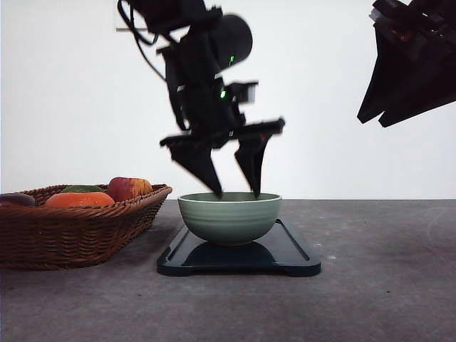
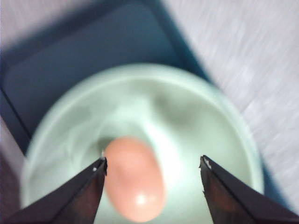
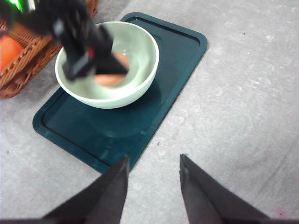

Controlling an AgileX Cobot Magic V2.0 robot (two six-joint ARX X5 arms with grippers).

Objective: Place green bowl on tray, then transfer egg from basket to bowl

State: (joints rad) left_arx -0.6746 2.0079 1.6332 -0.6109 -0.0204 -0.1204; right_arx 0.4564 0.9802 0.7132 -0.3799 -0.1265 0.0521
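Grey desk [image 1: 385, 285]: egg [image 2: 134, 184] lies in green bowl [image 1: 229, 217] on tray [image 1: 292, 253]. Left gripper [image 1: 237, 194] jaws wide, right gripper [image 3: 152, 175] jaws parted; release step, next likely a clear lift.

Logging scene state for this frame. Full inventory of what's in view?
green bowl: 1, pale sage green, on the tray toward its basket end
egg: 1, brownish-pink, inside the green bowl, free of the fingers
tray: 1, dark glossy, on the grey table beside the basket
basket: 1, brown wicker, left of the tray
apple: 1, red-yellow, in the basket
orange fruit: 1, in the basket
other basket items: a green one behind the orange fruit and a dark one at the frame edge, type unclear
table: 1, grey
left end effector: open, tips just above the bowl rim
right end effector: open, raised over bare table right of the tray
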